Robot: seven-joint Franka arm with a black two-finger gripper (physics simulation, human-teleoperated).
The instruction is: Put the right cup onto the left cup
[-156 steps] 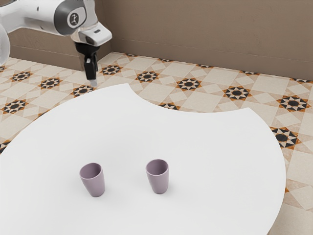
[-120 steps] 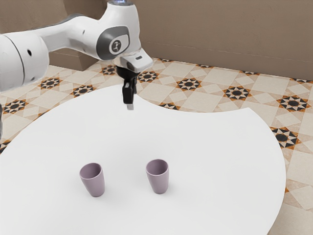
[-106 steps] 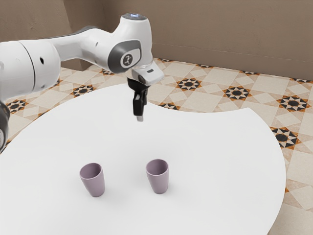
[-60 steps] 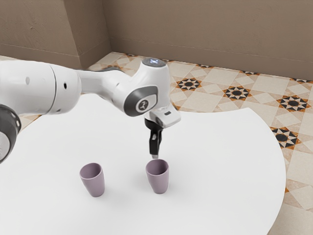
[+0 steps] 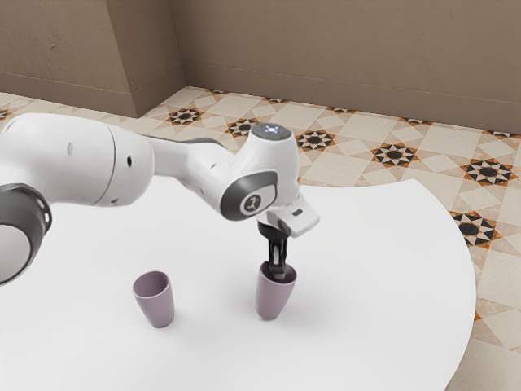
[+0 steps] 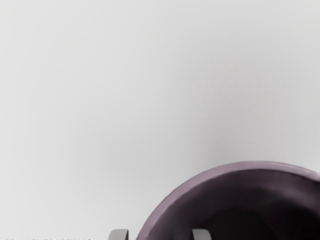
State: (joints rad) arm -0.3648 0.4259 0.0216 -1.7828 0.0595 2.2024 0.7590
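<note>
My gripper (image 5: pixel 278 272) reaches down to the mouth of the purple cup (image 5: pixel 272 300) at the exterior view's right. That cup leans, its rim pushed toward the exterior view's right. In the wrist view the gripper (image 6: pixel 160 235) has its fingertips spread, one outside the cup (image 6: pixel 245 187) and one over its mouth, the rim passing between them with gaps. A matching purple cup (image 5: pixel 158 305) stands upright and apart at the exterior view's left, its mouth up.
Both cups are on a white table (image 5: pixel 366 269) with a curved edge and a notch on its far side. The arm spans the table's far left part in the exterior view. Patterned floor tiles and a brown wall lie beyond.
My hand has come down and toward the exterior view's right to the right cup's mouth. That cup, upright before, now leans with its rim shifted right. The left cup has not moved.
</note>
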